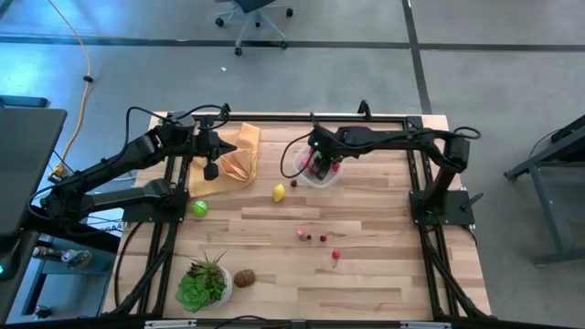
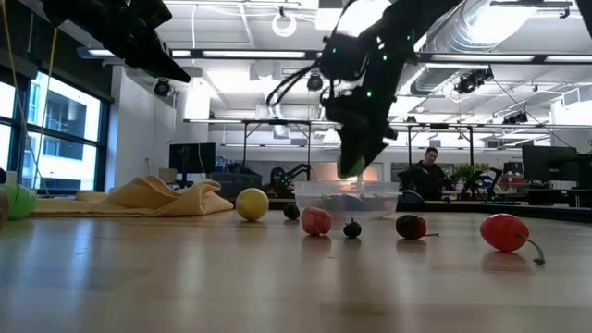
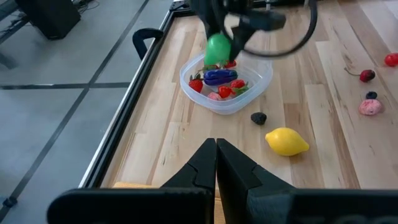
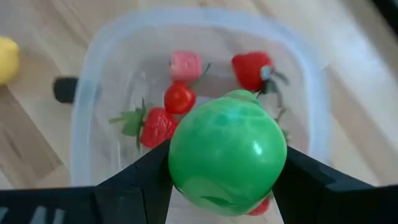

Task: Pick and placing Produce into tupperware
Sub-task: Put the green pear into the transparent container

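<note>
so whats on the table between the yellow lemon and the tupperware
One small dark piece of produce lies on the bare wood between the yellow lemon and the tupperware, touching neither. The left wrist view shows it best.

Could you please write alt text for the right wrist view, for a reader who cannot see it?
The right hand holds a round green toy fruit between its dark fingers, directly above the clear tupperware on the wooden table. Inside the tub lie strawberries, a small tomato and a pink piece.
</note>
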### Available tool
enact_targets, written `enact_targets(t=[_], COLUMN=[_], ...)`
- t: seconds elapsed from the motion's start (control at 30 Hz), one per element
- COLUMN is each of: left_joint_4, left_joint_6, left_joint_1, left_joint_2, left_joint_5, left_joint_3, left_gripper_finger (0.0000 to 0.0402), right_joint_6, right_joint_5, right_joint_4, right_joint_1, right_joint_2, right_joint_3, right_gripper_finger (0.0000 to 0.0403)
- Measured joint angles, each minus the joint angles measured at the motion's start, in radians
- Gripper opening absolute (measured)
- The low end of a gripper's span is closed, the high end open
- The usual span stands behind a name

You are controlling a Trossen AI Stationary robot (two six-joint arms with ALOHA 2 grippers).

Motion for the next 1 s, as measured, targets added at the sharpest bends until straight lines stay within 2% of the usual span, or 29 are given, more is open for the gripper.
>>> enact_targets(t=[0.2, 0.53, 1.0], left_joint_4=[0.0, 0.0, 0.0], left_joint_6=[0.0, 0.0, 0.0], left_joint_1=[0.0, 0.0, 0.0], left_joint_2=[0.0, 0.0, 0.0], left_joint_5=[0.0, 0.0, 0.0], left_joint_3=[0.0, 0.0, 0.0], left_gripper_finger=[0.0003, 0.0003, 0.0003], right_joint_6=[0.014, 0.022, 0.002], right_joint_5=[-0.049, -0.05, -0.046], right_joint_4=[-0.004, -0.019, -0.016], right_joint_1=[0.006, 0.032, 0.037], right_joint_2=[0.053, 0.071, 0.071], right_joint_3=[0.0, 0.0, 0.0], right_gripper_finger=[0.0207, 0.0208, 0.0233])
